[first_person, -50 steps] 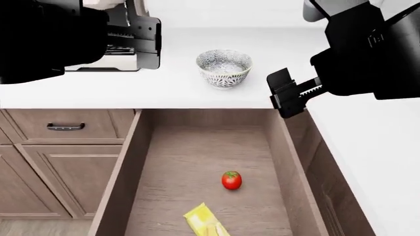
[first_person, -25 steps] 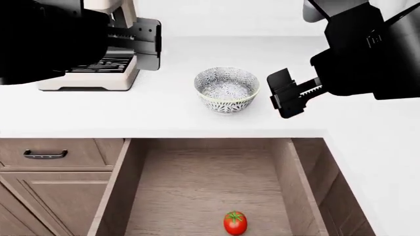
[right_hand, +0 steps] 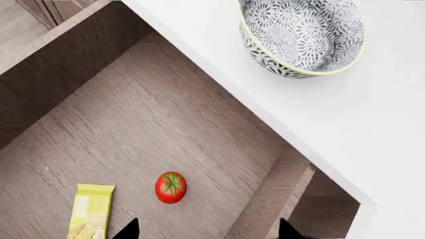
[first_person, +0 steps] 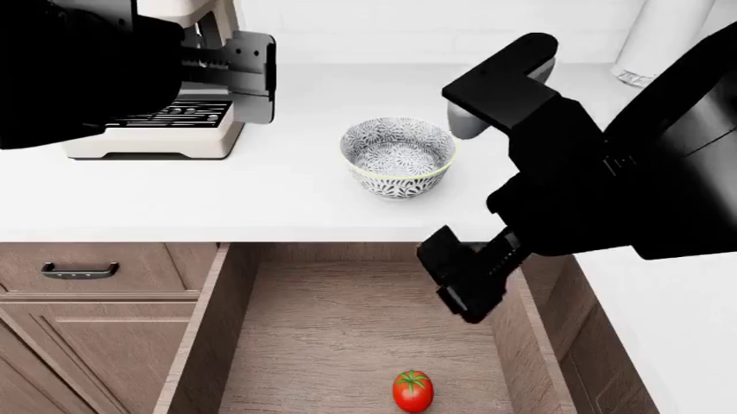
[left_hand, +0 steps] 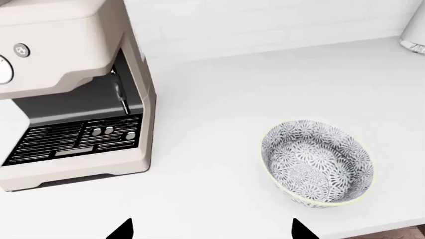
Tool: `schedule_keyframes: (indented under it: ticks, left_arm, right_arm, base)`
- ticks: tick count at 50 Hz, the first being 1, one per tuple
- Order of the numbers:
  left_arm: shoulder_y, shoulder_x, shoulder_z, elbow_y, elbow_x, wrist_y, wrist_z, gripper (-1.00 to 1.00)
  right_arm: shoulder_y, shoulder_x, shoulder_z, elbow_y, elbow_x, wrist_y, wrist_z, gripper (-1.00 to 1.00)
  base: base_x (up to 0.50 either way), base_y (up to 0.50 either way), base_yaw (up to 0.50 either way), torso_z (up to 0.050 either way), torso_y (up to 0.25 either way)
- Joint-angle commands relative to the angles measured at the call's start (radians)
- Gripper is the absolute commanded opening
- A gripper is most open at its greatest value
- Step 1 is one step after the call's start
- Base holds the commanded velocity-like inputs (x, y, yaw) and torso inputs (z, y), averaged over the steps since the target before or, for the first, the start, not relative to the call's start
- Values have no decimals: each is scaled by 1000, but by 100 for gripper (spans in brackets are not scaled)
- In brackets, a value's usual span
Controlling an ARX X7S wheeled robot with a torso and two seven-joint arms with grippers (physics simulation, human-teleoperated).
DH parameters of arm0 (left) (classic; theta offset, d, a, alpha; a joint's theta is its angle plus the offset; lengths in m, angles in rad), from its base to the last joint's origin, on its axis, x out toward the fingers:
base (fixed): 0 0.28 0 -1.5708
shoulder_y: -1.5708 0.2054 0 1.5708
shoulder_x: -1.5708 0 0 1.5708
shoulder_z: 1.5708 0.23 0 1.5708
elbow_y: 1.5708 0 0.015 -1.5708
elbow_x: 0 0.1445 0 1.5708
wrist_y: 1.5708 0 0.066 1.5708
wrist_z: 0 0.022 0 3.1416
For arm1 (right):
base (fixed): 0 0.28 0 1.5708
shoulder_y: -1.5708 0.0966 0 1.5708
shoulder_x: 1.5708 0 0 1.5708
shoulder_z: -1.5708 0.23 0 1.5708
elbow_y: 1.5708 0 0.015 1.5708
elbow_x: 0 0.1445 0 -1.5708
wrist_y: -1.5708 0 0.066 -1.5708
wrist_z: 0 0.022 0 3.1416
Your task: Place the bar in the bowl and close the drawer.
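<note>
Both jaws are seen spread wide and empty. From the left wrist view, the bowl is shown on the white counter, near an espresso machine, the left gripper hanging apart from it. From the head view, the right gripper is held above the open drawer. From the right wrist view, the bar is found flat on the drawer floor beside a tomato; the tomato could be knocked, or the thin wrapper missed, on a careless descent.
</note>
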Motion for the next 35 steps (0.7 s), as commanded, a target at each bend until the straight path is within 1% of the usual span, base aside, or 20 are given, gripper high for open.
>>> schedule_keyframes:
  ticks: [1,7,12,26,35]
  left_arm:
    - [4,-7,9,4,6,5,15,100]
    - [3,-10,13,3,6,7,20,100]
    - [-3,-16,16,1,-1,9,22,100]
    - [-4,-22,28,12,-1,15,27,100]
    - [3,-25,34,19,7,19,39,100]
  right_arm:
    - [-56,-28,3,-119,64,-62,-52,100]
    - [-100,-53,22,-171,69,-102,-80,100]
    - [-128,-69,-4,-220,83,-139,-79,100]
    - [-260,-106,22,-215,-39,-267,-94,100]
    - [-346,-120,15,-249,-103,-340,-87,100]
  base:
    - [0,0,0,0,0]
    - [0,0,0,0,0]
    - [0,0,0,0,0]
    - [0,0,0,0,0]
    - [0,0,0,0,0]
